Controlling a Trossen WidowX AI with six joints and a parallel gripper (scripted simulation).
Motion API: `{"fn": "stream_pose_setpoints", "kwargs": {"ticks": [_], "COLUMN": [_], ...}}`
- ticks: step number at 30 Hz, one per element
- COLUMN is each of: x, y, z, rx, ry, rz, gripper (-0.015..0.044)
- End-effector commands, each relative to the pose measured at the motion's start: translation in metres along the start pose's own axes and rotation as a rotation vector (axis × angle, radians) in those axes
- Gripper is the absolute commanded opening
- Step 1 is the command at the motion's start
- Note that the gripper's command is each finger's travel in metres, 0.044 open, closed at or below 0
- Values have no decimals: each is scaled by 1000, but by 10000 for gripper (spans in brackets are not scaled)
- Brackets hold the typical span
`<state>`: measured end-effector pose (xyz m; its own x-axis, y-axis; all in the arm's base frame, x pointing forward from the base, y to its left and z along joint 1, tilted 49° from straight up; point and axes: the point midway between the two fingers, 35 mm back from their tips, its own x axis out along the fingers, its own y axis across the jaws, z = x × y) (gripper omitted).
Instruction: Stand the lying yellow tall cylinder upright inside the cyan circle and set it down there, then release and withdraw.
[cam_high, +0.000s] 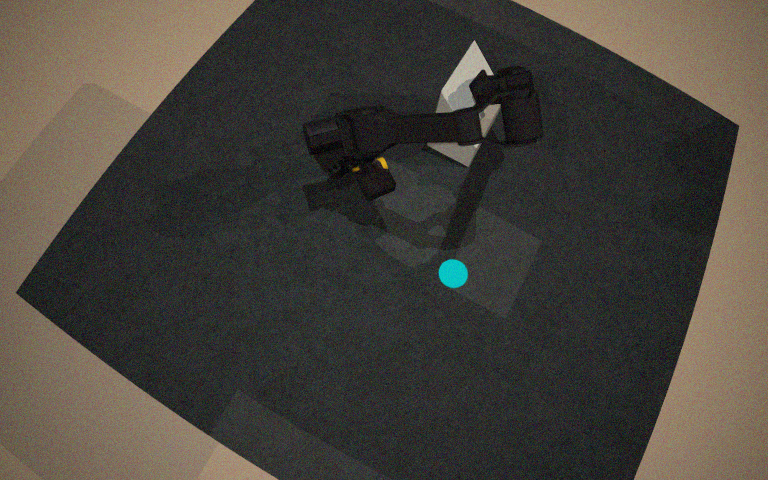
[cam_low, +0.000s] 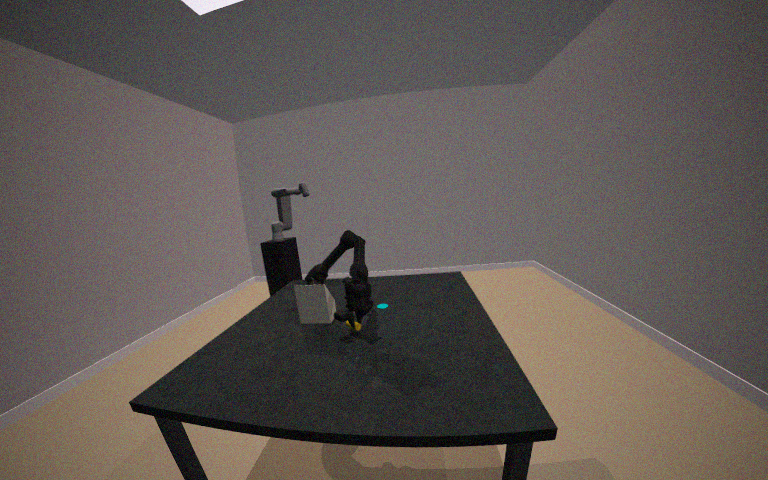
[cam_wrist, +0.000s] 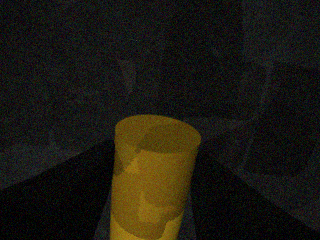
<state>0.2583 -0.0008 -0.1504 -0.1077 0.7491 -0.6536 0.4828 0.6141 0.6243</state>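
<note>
While our pincer (cam_high: 367, 171) sits low over the desk (cam_high: 169, 294), its jaws are drawn in narrow and clamped on the yellow tall cylinder (cam_wrist: 152, 194), which fills the wrist view between the two dark fingers. From above we see only slivers of yellow peeking out beside the wrist, so we cannot tell whether the cylinder lies flat on the desk or has already left it; from the side it looks to be at desk level.

We take the white block (cam_high: 467, 84) at the arm's base as our landmark. The cylinder sits near that block, on the side away from it where the arm reaches out. The cyan circle (cam_high: 453, 273) lies further out from the block, well apart from the cylinder, and nothing stands on it.

We judge that the grasp is the step in hand: the fingers have hold, but lifting, turning and placing are all not yet done. Next we need to raise the cylinder off the desk, rotate the wrist so its long axis points straight up, and carry it across to the cyan circle. We should keep the grip firm through the turn, since a smooth round body may slip, then lower it squarely inside the disc before opening and pulling back.
</note>
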Motion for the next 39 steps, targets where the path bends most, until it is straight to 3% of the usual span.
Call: {"fn": "stream_pose_setpoints", "kwargs": {"ticks": [1, 27, 39], "x": [-14, -95, -102], "y": [1, 0, 21], "z": [6, 1, 3], "rx": [-14, -14, -27], "ry": [-17, -15, -21], "rz": [-5, -5, -13], "gripper": [105, 105, 105]}}
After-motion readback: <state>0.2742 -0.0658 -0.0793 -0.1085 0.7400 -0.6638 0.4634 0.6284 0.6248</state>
